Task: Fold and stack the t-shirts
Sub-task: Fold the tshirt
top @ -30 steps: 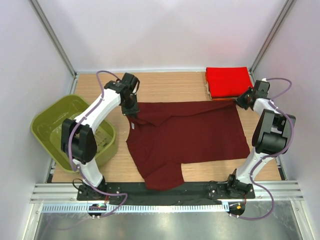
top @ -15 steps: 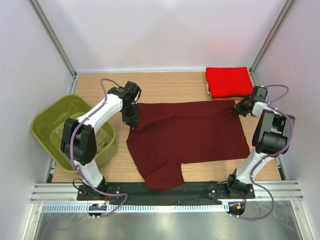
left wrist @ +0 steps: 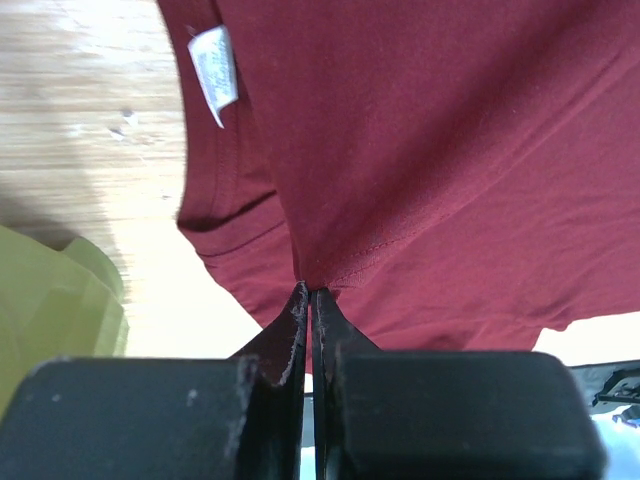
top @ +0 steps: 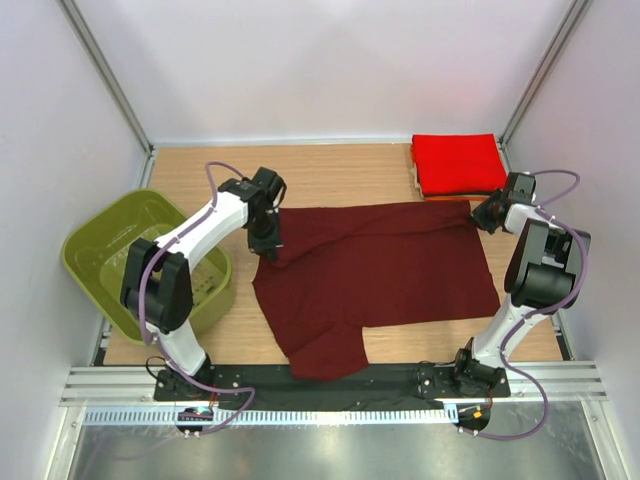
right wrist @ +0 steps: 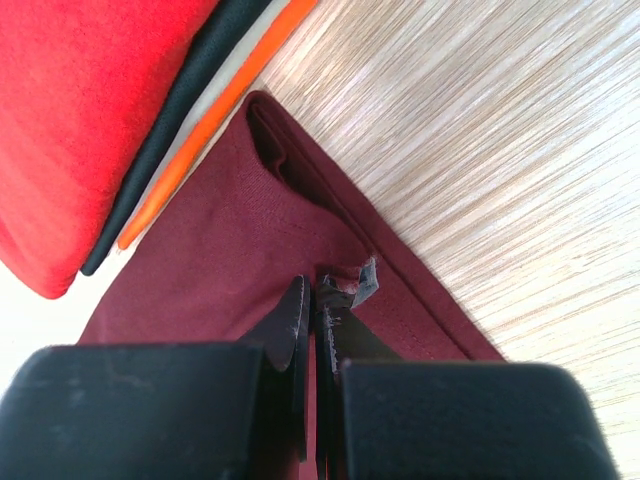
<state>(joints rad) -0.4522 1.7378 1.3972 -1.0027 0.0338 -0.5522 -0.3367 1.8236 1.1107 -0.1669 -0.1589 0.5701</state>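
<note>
Left tool and right tool pinch the maroon t-shirt (both closed tight), between basket and folded stack.

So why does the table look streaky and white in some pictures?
Right wrist view: the table wood shows streaks, which are its grain. Left wrist view: glare whitens the table beside the maroon t-shirt, whose label is fuzzy. Top view: sharp, evenly lit.
</note>
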